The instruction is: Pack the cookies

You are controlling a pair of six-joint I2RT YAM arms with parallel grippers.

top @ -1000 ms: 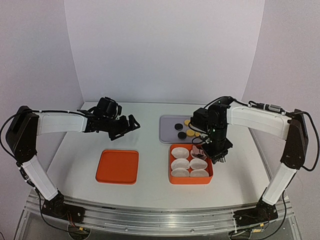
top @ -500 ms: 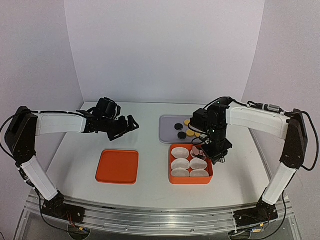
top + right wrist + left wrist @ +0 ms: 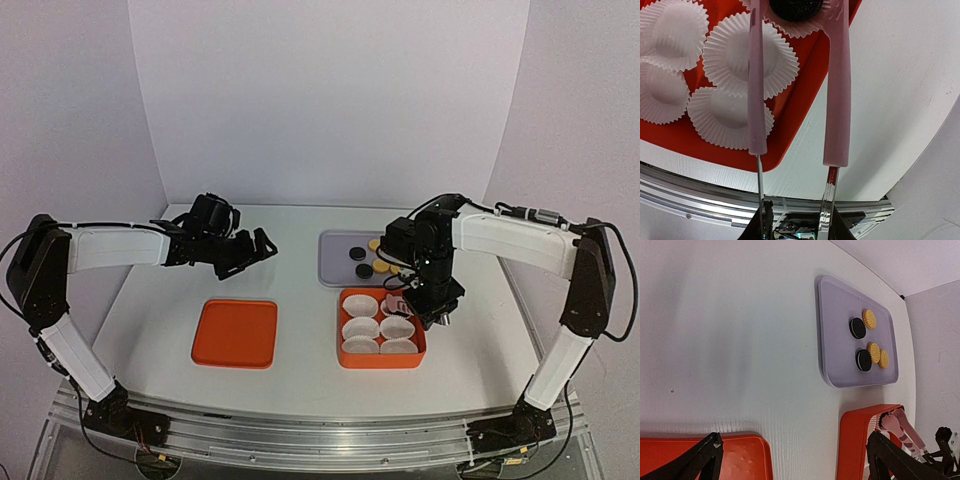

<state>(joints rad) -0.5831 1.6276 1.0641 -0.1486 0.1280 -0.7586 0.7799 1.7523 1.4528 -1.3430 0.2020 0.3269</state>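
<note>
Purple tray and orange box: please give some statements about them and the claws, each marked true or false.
1. The tray holds five cookies. True.
2. Three of them are black. False: two are black and three are yellow.
3. A black cookie is between the tips of the tongs, over a liner in the box. True.
4. The left claw holds the tongs. False: the right claw holds them; the left claw is open and empty.
5. The lid covers the box. False: it lies on the table to the left of the box.
</note>
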